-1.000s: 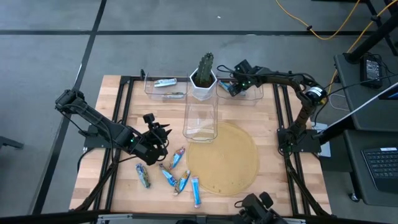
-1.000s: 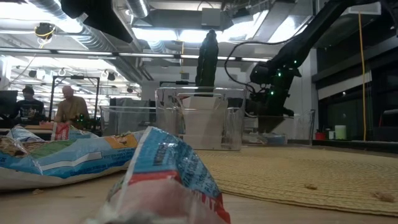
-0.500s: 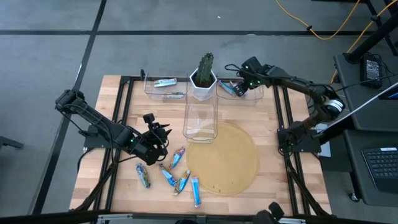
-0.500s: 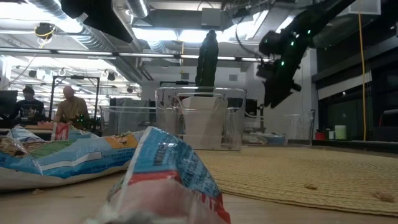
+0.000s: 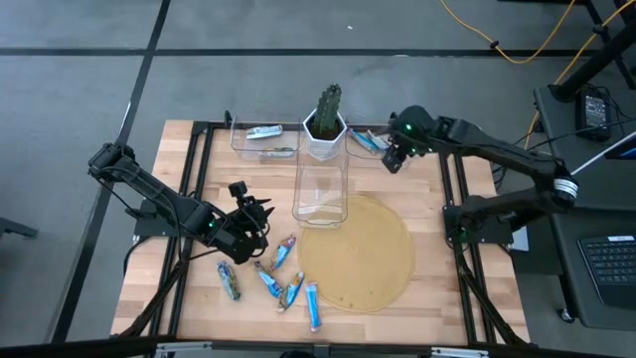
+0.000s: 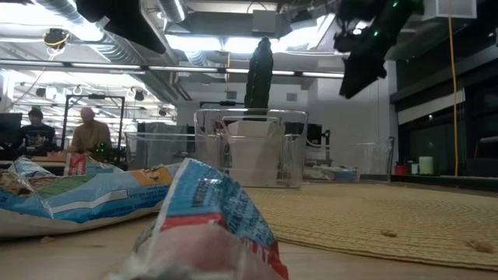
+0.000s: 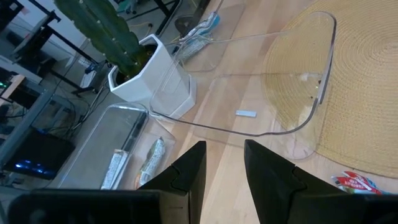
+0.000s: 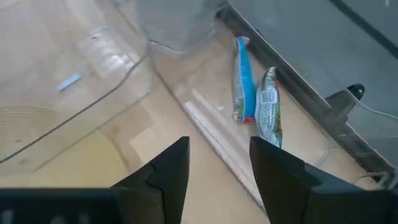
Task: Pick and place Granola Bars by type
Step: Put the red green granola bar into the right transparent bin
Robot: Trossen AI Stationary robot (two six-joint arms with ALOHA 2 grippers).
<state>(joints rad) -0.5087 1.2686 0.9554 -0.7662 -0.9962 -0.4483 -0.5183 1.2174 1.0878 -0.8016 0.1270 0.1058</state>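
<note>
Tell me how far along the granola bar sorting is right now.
Partly done. Two bars lie in the far left bin and two in the far right bin. Nothing is in hand: the right gripper hangs open and empty beside the right bin, and the left gripper waits open near the pile. About five loose bars are left on the table, and the middle bin looks empty.

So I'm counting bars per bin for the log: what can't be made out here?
- Left bin, high view: two bars, too small to tell their type.
- Right bin, high view: the right gripper hangs above it and covers part of it; the wrist view shows two bars.
- Loose bars, low view: blurred, too close to the camera.
</note>
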